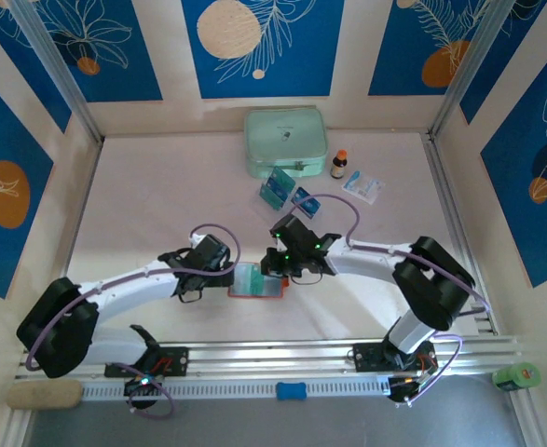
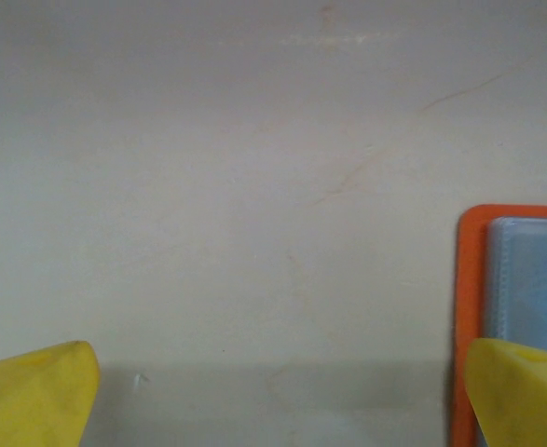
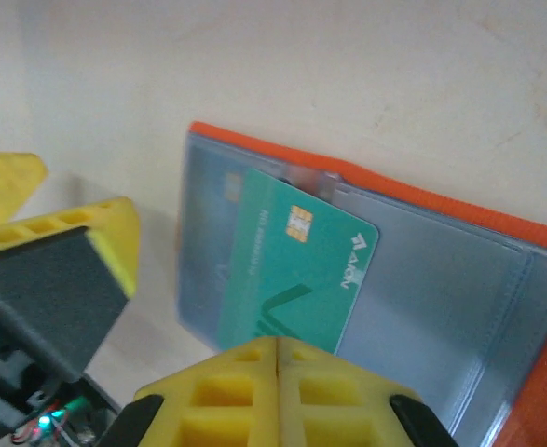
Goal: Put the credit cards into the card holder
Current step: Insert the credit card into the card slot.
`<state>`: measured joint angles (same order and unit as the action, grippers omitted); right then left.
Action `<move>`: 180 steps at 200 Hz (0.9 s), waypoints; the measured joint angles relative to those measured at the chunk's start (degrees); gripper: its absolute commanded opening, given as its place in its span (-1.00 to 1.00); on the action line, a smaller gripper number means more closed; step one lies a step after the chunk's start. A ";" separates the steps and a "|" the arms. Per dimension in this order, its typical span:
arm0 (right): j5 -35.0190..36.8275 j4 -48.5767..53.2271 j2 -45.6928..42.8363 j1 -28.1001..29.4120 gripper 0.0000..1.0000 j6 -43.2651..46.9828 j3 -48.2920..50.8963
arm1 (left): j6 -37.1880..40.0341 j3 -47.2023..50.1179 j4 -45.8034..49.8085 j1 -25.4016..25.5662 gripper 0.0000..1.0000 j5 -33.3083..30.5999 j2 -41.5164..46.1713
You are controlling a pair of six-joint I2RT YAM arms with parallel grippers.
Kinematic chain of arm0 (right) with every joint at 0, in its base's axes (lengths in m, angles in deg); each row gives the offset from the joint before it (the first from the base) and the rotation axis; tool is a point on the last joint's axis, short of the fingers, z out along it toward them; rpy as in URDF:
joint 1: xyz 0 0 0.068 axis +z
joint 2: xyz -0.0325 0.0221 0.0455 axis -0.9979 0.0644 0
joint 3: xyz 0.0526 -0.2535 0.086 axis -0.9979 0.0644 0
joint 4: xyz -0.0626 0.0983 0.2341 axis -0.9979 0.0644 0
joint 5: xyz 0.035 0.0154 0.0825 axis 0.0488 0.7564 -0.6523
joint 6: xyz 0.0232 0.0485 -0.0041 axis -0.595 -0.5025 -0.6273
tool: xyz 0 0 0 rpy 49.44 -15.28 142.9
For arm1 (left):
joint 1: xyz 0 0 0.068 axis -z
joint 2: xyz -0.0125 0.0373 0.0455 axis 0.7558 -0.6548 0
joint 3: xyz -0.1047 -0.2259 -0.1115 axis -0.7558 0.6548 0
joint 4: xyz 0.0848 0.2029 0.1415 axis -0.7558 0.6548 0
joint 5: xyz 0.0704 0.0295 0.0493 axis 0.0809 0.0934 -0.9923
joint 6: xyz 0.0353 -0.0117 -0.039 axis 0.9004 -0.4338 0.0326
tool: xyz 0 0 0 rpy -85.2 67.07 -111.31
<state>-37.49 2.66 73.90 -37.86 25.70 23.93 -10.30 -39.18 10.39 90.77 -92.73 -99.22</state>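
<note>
Frankly, lettering on the credit card [image 3: 292, 270] blurs illegibly.

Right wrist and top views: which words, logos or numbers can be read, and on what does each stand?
credit card, over the open card holder: pale logo with short lettering beside the chip, plus a line of print; both too blurred to read.
mint-green case: small dark mark, too small to read.
bottle and sachet: labels too small to read.
Nothing can be quoted.
</note>
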 measured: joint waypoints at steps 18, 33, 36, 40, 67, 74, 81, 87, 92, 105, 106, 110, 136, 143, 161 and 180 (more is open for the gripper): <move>-0.15 1.64 2.71 0.68 -0.92 0.72 -1.90 | 0.00 0.02 -0.02 -0.15 0.99 0.02 -1.64; -0.17 2.51 4.28 1.22 -0.93 1.49 -3.26 | 0.00 0.07 -0.02 -0.22 1.00 0.02 -2.67; -0.15 2.71 4.57 1.33 -0.93 1.51 -3.56 | 0.00 0.07 -0.02 -0.22 1.00 0.04 -2.84; -0.15 2.89 4.90 1.44 -0.93 1.73 -3.85 | 0.00 0.07 -0.07 -0.22 1.00 0.20 -3.10; -0.15 4.17 6.88 1.86 -0.94 2.32 -5.86 | 0.02 0.11 -0.63 -0.22 1.00 0.98 -4.42; -0.13 4.35 7.54 1.97 -0.94 2.40 -6.29 | 0.00 0.11 -0.70 -0.26 1.00 1.09 -4.55; -0.15 4.55 8.17 1.99 -0.95 2.45 -6.64 | 0.02 0.11 -0.87 -0.26 1.00 1.22 -4.68; -0.13 4.68 8.76 2.08 -0.97 2.54 -6.93 | 0.02 0.11 -0.96 -0.31 0.99 1.27 -4.74; -0.13 4.81 9.25 2.16 -0.97 2.56 -7.19 | 0.02 0.11 -0.96 -0.31 1.00 1.29 -4.74; -0.22 5.03 10.14 2.38 -0.98 2.56 -8.09 | 0.02 0.11 -1.05 -0.31 1.00 1.29 -4.76; -0.22 5.03 10.25 2.43 -0.98 2.54 -8.22 | 0.02 0.11 -1.07 -0.31 1.00 1.31 -4.76; -0.31 5.09 10.49 2.54 -0.99 2.56 -8.63 | 0.02 0.11 -1.07 -0.31 1.00 1.31 -4.81; -0.55 5.01 12.66 3.43 -1.00 2.54 -11.06 | 0.02 0.11 -1.25 -0.31 1.00 1.31 -4.96; -0.66 5.07 13.22 3.61 -1.00 2.54 -11.69 | 0.02 0.11 -1.25 -0.31 1.00 1.31 -4.96; -1.09 5.53 14.21 3.80 -1.00 2.54 -13.09 | 0.02 0.11 -1.25 -0.31 1.00 1.31 -4.96; -1.16 6.08 14.21 3.78 -1.00 2.58 -13.51 | 0.02 0.13 -1.27 -0.31 1.00 1.33 -4.96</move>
<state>-38.64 8.73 88.10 -34.08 28.28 10.42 -10.28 -39.05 9.12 90.46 -91.40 -104.18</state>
